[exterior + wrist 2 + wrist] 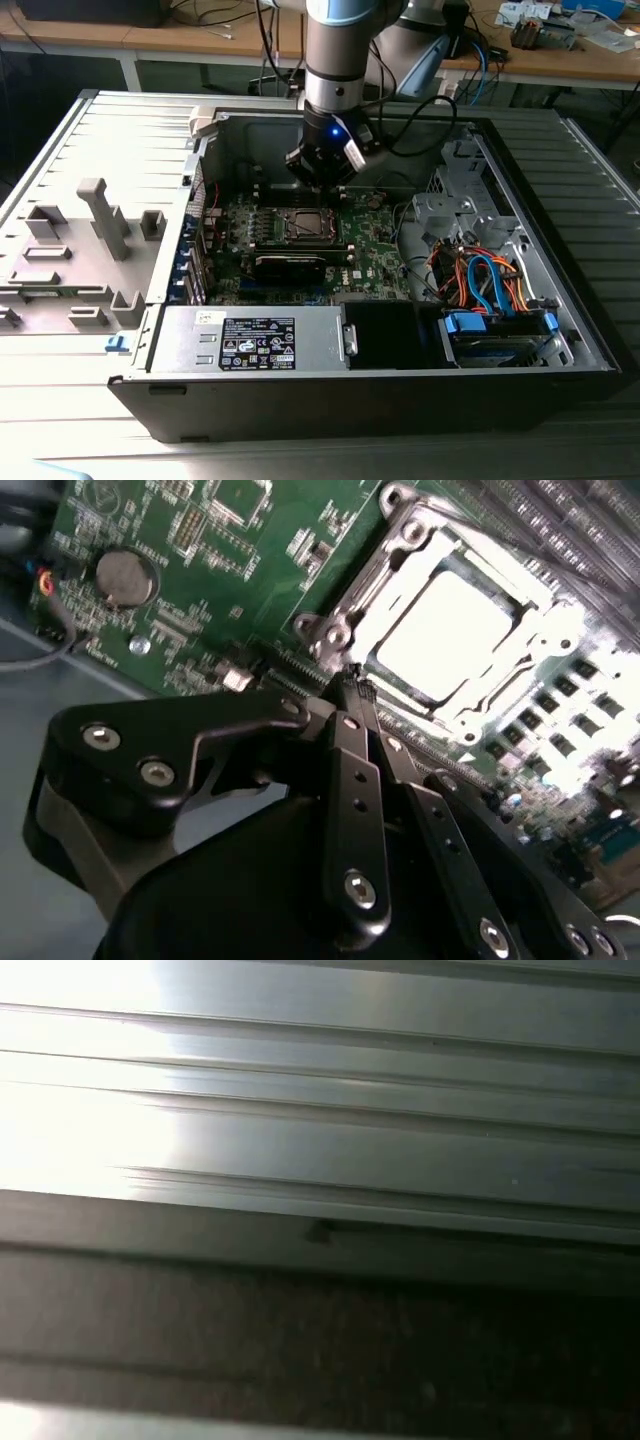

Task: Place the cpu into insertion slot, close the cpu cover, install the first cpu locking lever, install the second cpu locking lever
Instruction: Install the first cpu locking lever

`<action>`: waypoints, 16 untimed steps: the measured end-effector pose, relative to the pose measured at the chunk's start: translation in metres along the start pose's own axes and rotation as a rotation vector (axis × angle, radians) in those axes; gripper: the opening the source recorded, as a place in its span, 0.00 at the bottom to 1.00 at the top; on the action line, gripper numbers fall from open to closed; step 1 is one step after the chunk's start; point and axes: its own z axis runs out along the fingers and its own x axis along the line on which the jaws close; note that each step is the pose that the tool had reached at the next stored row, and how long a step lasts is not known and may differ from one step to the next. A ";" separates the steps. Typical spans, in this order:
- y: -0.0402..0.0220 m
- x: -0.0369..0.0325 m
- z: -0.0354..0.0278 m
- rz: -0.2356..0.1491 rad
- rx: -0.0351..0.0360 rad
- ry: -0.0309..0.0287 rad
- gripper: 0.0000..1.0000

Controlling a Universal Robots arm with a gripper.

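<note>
Cpu (452, 632): lies flat in slot (415, 712), silvery top up, framed by lowered cover (520, 590) on motherboard (375, 255). Pincer (352, 685): tips pressed together, at slot's corner. No legible writing.

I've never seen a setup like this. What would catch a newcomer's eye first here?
Probably the robot arm reaching down into an open computer case, with its gripper just above the green motherboard. In the second wrist view the gripper's closed black fingers point at the cpu, which sits bright silver under the cpu cover.
</note>
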 end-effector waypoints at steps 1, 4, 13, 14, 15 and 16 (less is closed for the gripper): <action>-0.0030 0.0003 0.0000 0.000 0.0002 0.0000 0.11; -0.0124 0.0011 0.0002 0.001 0.0003 0.0002 0.11; -0.0179 0.0017 0.0014 0.079 0.0015 0.0023 0.11; -0.0179 0.0017 0.0014 0.080 0.0013 0.0023 0.11; -0.0179 0.0016 0.0015 0.080 0.0013 0.0023 0.11; -0.0179 0.0017 0.0015 0.080 0.0013 0.0023 0.11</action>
